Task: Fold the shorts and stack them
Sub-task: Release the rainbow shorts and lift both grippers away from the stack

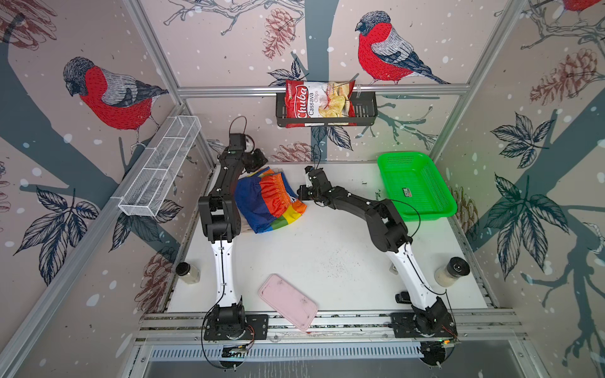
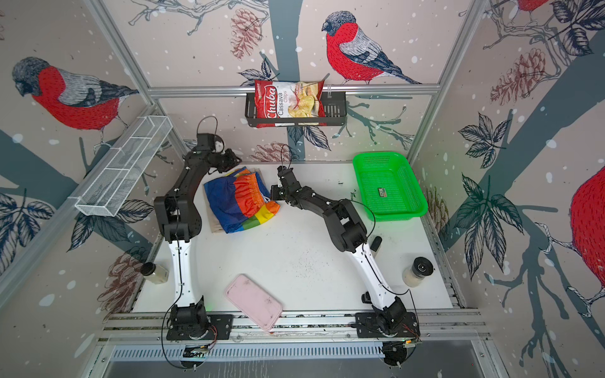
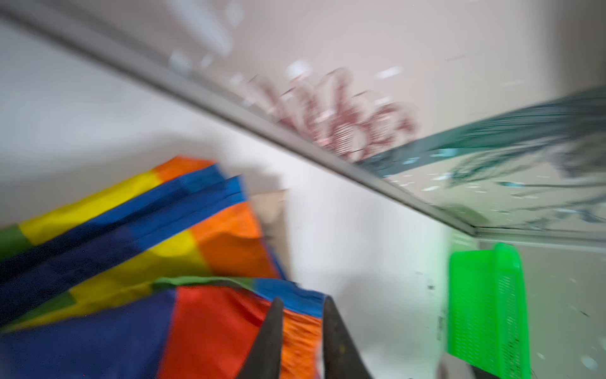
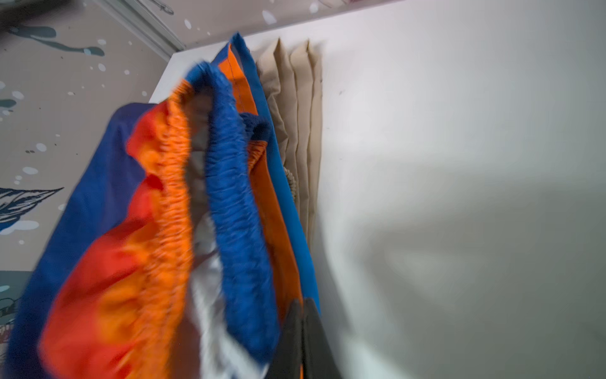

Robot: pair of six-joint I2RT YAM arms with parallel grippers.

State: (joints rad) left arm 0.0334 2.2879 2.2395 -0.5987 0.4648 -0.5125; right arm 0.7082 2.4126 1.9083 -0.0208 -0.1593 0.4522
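The striped shorts (image 1: 268, 199) (image 2: 239, 203) lie folded at the back left of the table. Slivers of the beige shorts (image 2: 214, 225) (image 4: 295, 115) show beneath them. My left gripper (image 1: 258, 162) (image 3: 303, 298) hovers at the far end of the pile. It is open, and orange cloth shows through the gap between its fingers. My right gripper (image 1: 299, 193) (image 4: 303, 302) is at the pile's right edge by the gathered waistband. Its fingers are pressed together on the blue and orange hem of the striped shorts (image 4: 236, 197). Both wrist views are blurred.
A green mesh basket (image 1: 415, 183) stands at the back right. A pink tray (image 1: 288, 301) overhangs the front rail. One jar (image 1: 188, 271) sits at the left edge and another jar (image 1: 453, 270) at the right. A chips bag (image 1: 319, 101) rests in a black wall shelf.
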